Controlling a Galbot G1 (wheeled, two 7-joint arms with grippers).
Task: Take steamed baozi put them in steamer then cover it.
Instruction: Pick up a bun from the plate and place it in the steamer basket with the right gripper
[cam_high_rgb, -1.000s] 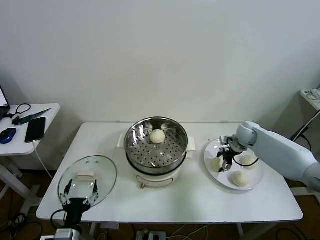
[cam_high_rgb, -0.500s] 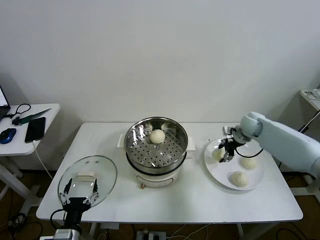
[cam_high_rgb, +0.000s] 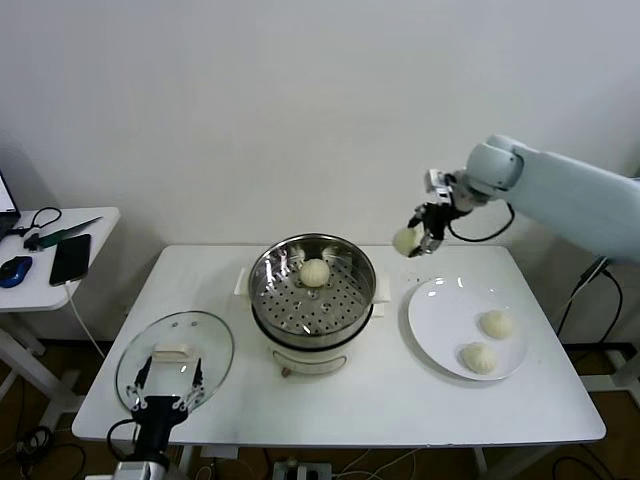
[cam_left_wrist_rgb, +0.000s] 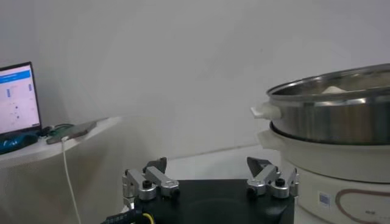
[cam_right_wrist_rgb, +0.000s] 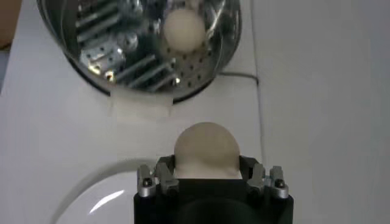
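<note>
At the lower left of the head view we see the left gripper (cam_high_rgb: 164, 384) parked with its fingers spread apart, just in front of the cover (cam_high_rgb: 175, 359), which lies flat on the table (cam_high_rgb: 380, 400). At centre stands the steamer (cam_high_rgb: 312, 300), one baozi (cam_high_rgb: 315, 272) resting on its perforated tray. Up and to the right, the right gripper (cam_high_rgb: 420, 234) is clamped on a second baozi (cam_high_rgb: 406, 240), held in the air between steamer and plate (cam_high_rgb: 437, 330). On that plate, at the lower right, lie two more buns (cam_high_rgb: 497, 323).
</note>
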